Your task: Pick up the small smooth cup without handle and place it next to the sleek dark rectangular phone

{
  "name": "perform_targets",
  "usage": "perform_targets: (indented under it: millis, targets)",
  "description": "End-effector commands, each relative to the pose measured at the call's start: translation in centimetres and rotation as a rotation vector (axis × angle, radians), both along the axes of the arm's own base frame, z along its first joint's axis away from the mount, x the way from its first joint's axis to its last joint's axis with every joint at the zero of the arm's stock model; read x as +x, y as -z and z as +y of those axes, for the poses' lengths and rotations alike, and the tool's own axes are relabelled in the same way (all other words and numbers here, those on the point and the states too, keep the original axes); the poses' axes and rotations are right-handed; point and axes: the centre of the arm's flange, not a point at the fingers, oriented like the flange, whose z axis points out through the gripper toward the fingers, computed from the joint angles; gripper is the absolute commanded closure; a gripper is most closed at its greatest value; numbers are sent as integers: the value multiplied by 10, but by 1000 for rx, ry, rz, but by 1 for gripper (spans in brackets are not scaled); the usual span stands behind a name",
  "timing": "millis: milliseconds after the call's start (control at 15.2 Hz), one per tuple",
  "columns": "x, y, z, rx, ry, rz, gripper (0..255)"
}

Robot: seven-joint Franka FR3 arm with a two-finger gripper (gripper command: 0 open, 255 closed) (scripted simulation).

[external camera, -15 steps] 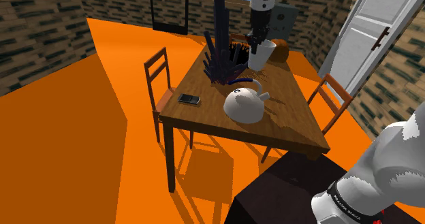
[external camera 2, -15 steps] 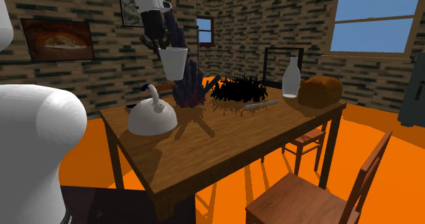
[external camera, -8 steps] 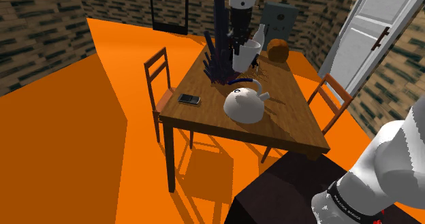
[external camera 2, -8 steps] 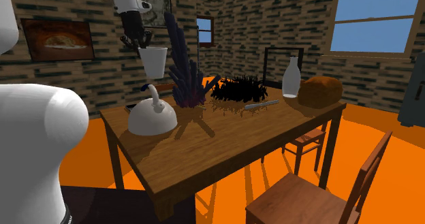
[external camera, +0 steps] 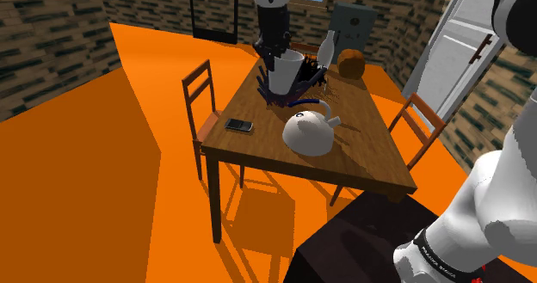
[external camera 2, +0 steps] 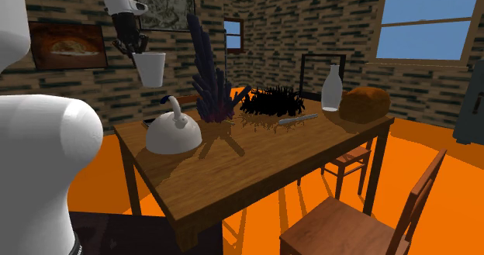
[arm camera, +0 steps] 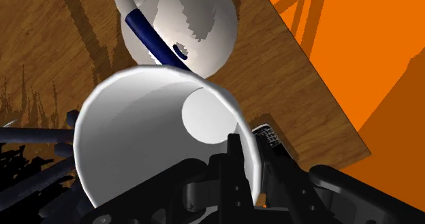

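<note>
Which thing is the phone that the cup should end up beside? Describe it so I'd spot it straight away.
Start at the wooden table. On the side toward the shoulder view's left, near the edge and apart from the round white kettle, lies the phone. It is the only flat, dark, thin rectangle there.

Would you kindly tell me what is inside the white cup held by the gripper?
Nothing visible: the cup shows a bare white wall and round bottom. The gripper covers its near rim.
</note>
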Motion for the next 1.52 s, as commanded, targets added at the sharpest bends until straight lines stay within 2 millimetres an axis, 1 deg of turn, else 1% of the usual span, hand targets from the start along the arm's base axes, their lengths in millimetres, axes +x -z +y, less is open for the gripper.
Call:
perform_targets:
  millis: [0,330,396,1452]
  targets:
    - [7,4,27,0,1,0,255]
    - [19,4,92,0,1,0,255]
    - [22,4,107,0,1,0,255]
    - [22,89,107,0,1,0,255]
